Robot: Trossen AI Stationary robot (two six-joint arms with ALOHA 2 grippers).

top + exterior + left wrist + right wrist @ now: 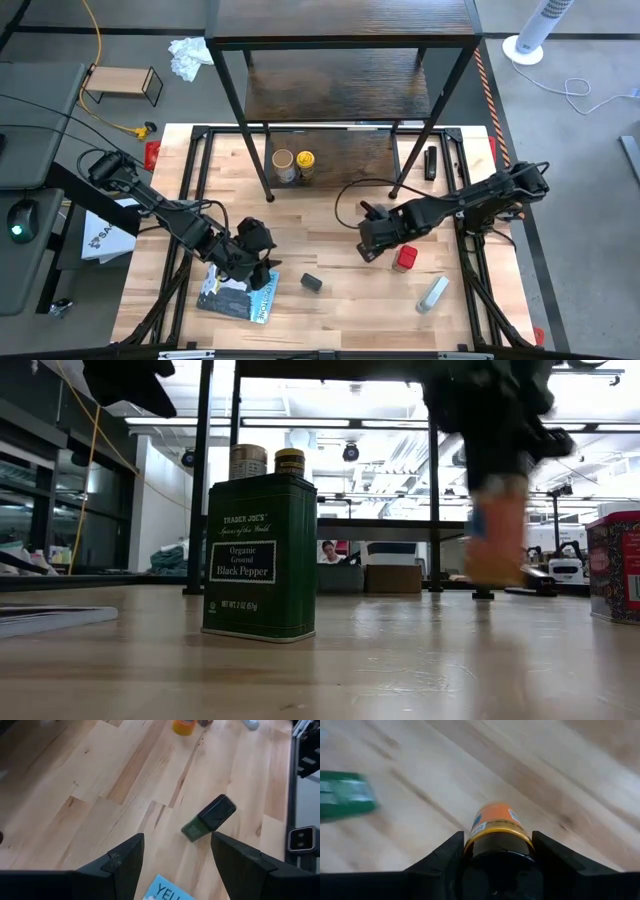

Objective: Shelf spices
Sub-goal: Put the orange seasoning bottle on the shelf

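1. The right gripper (372,243) is clamped on an orange-labelled spice jar (496,827) with a dark lid and a gold band. The right wrist view shows the lid seated between both fingers. In the low view the jar (496,530) hangs clear of the table, right of centre.
2. The jar looks rigid and light, with a smooth label that could slip. A hold at the lid and gold band, as now, seems sound to me, since the band's ridge gives the fingers something to catch.
3. The left gripper (255,262) hovers near the table's front-left, over a flat blue packet (240,293), with its fingers (123,862) spread apart and nothing between them.
4. The black pepper tin (311,283) stands just right of that gripper, near the front edge. It is a small green-black metal box (260,555): stiff, light, flat-sided. I judge it is best pinched across its narrow faces near the top.
5. A red spice container (404,259) sits just beside the right gripper, on its right. A grey-white tube (433,294) lies nearer the front.
6. Two jars already stand under the shelf (340,95) on its lowest board: a tan-lidded jar (284,163) and a yellow-lidded jar (305,162), touching or nearly so.
7. Three containers are not yet shelved, by my reckoning.
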